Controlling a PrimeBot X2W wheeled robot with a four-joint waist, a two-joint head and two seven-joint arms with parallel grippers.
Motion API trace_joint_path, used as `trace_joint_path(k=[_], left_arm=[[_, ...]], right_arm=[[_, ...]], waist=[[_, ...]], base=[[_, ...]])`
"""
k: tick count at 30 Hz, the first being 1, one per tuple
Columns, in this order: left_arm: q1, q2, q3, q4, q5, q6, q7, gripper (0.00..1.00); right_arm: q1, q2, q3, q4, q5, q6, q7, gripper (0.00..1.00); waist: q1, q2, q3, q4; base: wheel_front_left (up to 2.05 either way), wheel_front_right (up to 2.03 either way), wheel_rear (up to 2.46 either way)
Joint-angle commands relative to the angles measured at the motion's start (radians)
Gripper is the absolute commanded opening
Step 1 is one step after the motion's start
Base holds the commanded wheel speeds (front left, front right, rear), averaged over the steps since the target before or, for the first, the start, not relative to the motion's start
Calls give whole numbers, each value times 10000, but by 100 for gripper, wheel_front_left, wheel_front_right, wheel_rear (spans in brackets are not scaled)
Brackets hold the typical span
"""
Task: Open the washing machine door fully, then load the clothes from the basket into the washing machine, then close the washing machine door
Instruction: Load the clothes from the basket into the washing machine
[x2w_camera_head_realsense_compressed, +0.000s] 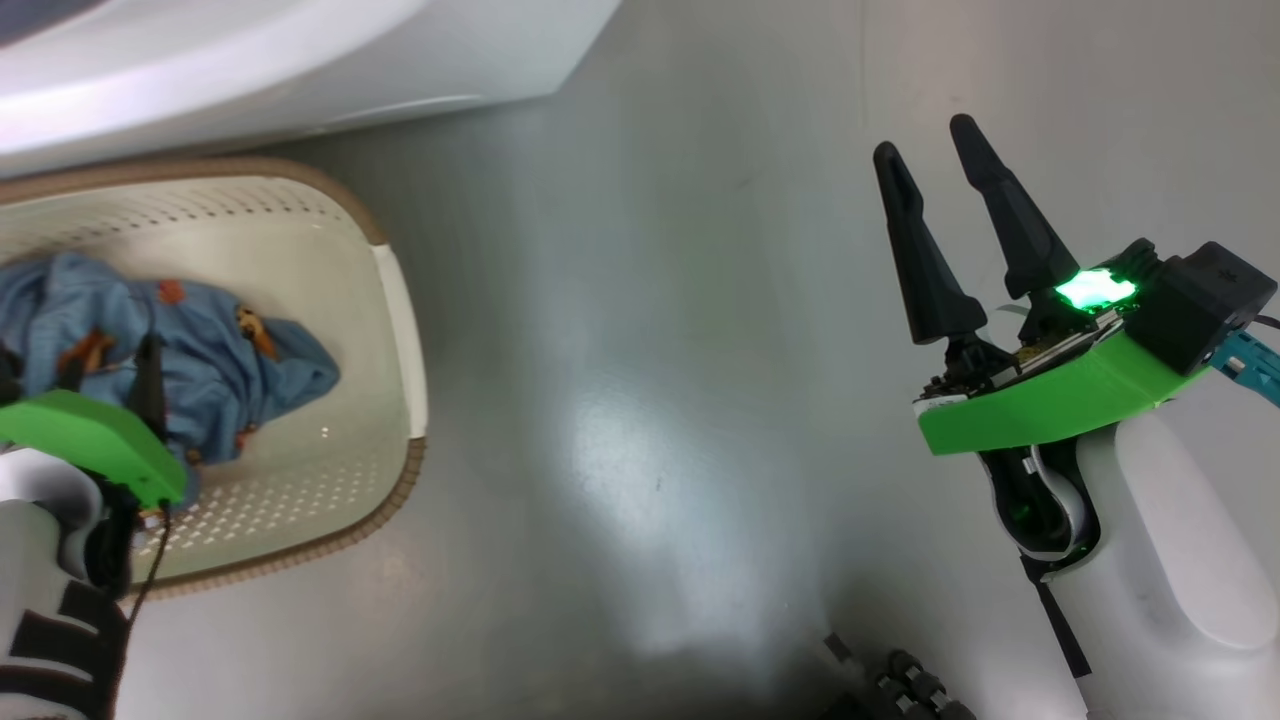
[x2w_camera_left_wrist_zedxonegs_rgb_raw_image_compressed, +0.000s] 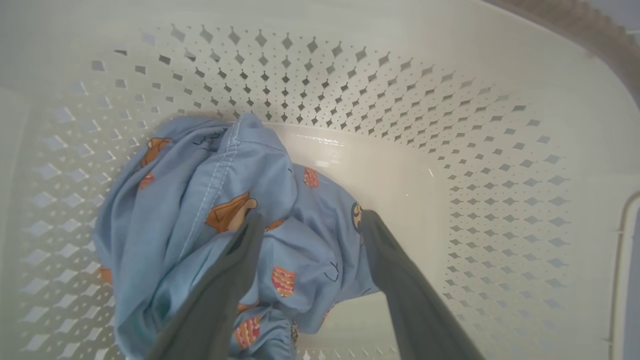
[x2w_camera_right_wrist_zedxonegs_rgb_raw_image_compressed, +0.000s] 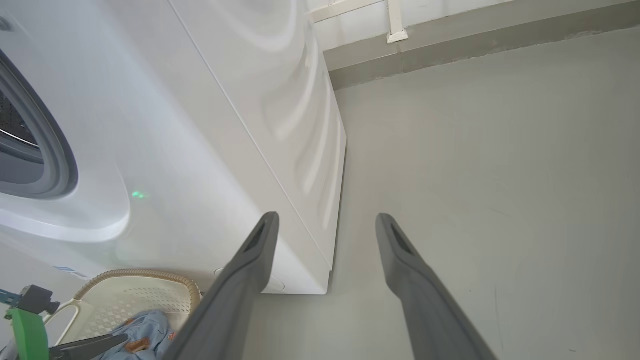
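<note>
The cream-white basket (x2w_camera_head_realsense_compressed: 395, 300) stands on the floor before the white washing machine (x2w_camera_head_realsense_compressed: 250, 60). Light-blue printed clothes (x2w_camera_head_realsense_compressed: 210, 350) lie bunched in it. My left gripper (x2w_camera_head_realsense_compressed: 80, 355) reaches down into the basket. In the left wrist view this gripper (x2w_camera_left_wrist_zedxonegs_rgb_raw_image_compressed: 310, 220) is open, its fingers astride the blue clothes (x2w_camera_left_wrist_zedxonegs_rgb_raw_image_compressed: 200, 200). My right gripper (x2w_camera_head_realsense_compressed: 925, 137) hangs open over bare floor, far right of the basket. The right wrist view has the right gripper (x2w_camera_right_wrist_zedxonegs_rgb_raw_image_compressed: 326, 217), the machine's grey rubber ring (x2w_camera_right_wrist_zedxonegs_rgb_raw_image_compressed: 55, 150), the basket (x2w_camera_right_wrist_zedxonegs_rgb_raw_image_compressed: 135, 295) and the clothes (x2w_camera_right_wrist_zedxonegs_rgb_raw_image_compressed: 145, 330). The door and the cream-white cloth are out of view.
Grey floor (x2w_camera_head_realsense_compressed: 650, 400) spreads between the basket and my right arm. The machine's side panel (x2w_camera_right_wrist_zedxonegs_rgb_raw_image_compressed: 280, 125) runs back to a wall with a grey skirting (x2w_camera_right_wrist_zedxonegs_rgb_raw_image_compressed: 475, 45). Dark parts of my base (x2w_camera_head_realsense_compressed: 900, 690) sit at the bottom edge.
</note>
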Motion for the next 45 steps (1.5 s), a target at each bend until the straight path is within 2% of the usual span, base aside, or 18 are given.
trace_joint_path(k=[1, 11, 14, 23, 27, 33, 34, 35, 36, 37, 45], left_arm=[[-25, 523, 210, 222, -61, -16, -109, 100], [-921, 652, 108, 1594, -189, -34, -6, 100], [-1150, 625, 88, 1867, -210, 52, 33, 100], [-1522, 1025, 7, 2297, -192, 419, 428, 100], [-1546, 1023, -283, 2373, -101, 179, 1093, 100], [-1693, 929, -547, 2205, -147, -54, 798, 100], [-1708, 902, -584, 2208, -156, -65, 759, 94], [-1709, 876, -617, 2213, -171, -74, 738, 74], [-1713, 874, -649, 2222, -192, -82, 751, 24], [-1713, 874, -686, 2230, -210, -89, 771, 0], [-1522, 602, -1104, 2029, -452, -108, 649, 0]], right_arm=[[104, 109, 206, -277, -97, 16, -120, 100], [9, 170, 243, -403, -144, 16, -120, 100], [-37, 222, 290, -448, -152, 16, -120, 100], [-121, 311, 344, -522, -160, 16, -120, 100], [-123, 350, 396, -530, -157, 16, -120, 100], [-97, 332, 349, -520, -183, 16, -120, 100], [-100, 339, 352, -502, -194, 16, -120, 100], [-105, 348, 364, -484, -203, 16, -120, 100], [-112, 352, 376, -467, -208, 16, -120, 100], [-118, 353, 386, -454, -211, 16, -120, 100], [-151, 294, 390, -409, -235, 16, -120, 100]], waist=[[0, -1, 349, -319], [0, -1, 1069, -726], [0, -1, 1264, -824], [0, -1, 1785, -1118], [0, -1, 1871, -1196], [0, -1, 1943, -1185], [0, -1, 1931, -1176], [0, -1, 1915, -1169], [0, -1, 1894, -1159], [0, -1, 1872, -1148], [0, -1, 1556, -961]], base=[[0, 0, 0], [0, 0, 0], [0, 0, 0], [0, 0, 0], [0, 0, 0], [0, 0, 0], [0, 0, 0], [0, 0, 0], [0, 0, 0], [0, 0, 0], [0, 0, 0]])
